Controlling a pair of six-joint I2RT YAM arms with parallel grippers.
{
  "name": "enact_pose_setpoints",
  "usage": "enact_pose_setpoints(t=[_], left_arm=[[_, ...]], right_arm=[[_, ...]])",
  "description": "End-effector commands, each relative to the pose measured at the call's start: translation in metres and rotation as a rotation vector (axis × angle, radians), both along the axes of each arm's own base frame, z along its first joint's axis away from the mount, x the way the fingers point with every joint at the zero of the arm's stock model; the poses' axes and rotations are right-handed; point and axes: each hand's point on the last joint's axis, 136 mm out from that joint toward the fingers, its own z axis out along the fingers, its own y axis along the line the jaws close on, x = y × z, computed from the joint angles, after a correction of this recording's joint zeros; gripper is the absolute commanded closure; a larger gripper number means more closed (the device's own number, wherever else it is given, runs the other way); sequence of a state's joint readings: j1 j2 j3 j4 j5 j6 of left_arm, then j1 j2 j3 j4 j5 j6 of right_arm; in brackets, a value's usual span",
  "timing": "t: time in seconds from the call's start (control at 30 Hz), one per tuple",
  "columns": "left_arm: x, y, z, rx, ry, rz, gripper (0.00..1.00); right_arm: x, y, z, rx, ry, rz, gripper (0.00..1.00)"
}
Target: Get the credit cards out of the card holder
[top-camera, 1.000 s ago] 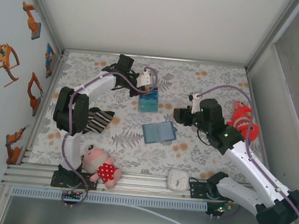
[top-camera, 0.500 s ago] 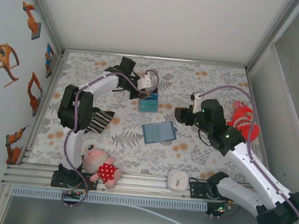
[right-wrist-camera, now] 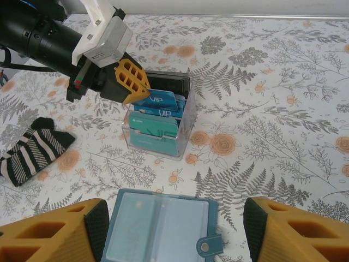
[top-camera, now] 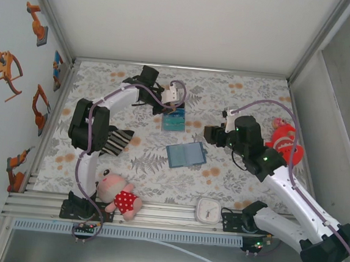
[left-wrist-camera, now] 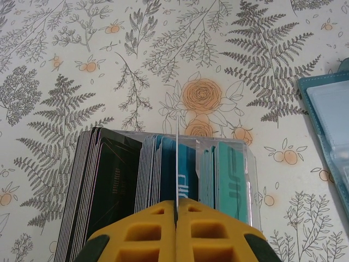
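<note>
While left gripper [left-wrist-camera: 176, 212] pinches card [right-wrist-camera: 159, 101], sock [right-wrist-camera: 32, 150] lies aside

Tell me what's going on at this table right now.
The left gripper has its jaws shut on one credit card, seen edge-on, at a clear box that holds other cards in black, blue and teal. The card holder lies open on the table, nearer the arms. The right gripper hangs close to it with jaws open, holding nothing. Whether any card is left in its pockets, I cannot tell.
</note>
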State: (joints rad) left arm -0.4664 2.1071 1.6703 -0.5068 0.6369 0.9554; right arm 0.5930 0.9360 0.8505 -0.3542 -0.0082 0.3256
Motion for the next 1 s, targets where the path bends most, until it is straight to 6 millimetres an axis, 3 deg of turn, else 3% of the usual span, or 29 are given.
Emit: enact_pose_setpoints(t=[0.0,0.5,0.63,0.73,0.83,0.97], left_arm=[[0.008,-0.005,0.004,-0.027,-0.009,-0.006,0.99],[0.008,-0.005,-0.016,-0.014,0.035,0.007,0.89],[0.009,-0.005,-0.013,-0.021,0.036,0.018,0.81],[0.010,-0.005,-0.009,-0.028,0.032,0.028,0.66],[0.011,-0.006,-0.001,-0.038,0.027,0.037,0.64],[0.011,-0.006,0.016,-0.063,0.010,0.058,0.47]], right_arm=[[-0.002,0.004,-0.004,-0.002,0.003,0.016,0.34],[-0.002,0.009,-0.008,0.002,0.019,0.037,0.35],[-0.003,0.009,-0.008,0.005,0.021,0.041,0.35],[-0.004,0.009,-0.010,0.004,0.026,0.041,0.35],[-0.004,0.008,-0.010,0.004,0.026,0.040,0.35],[-0.004,0.007,-0.011,-0.003,0.031,0.036,0.35]])
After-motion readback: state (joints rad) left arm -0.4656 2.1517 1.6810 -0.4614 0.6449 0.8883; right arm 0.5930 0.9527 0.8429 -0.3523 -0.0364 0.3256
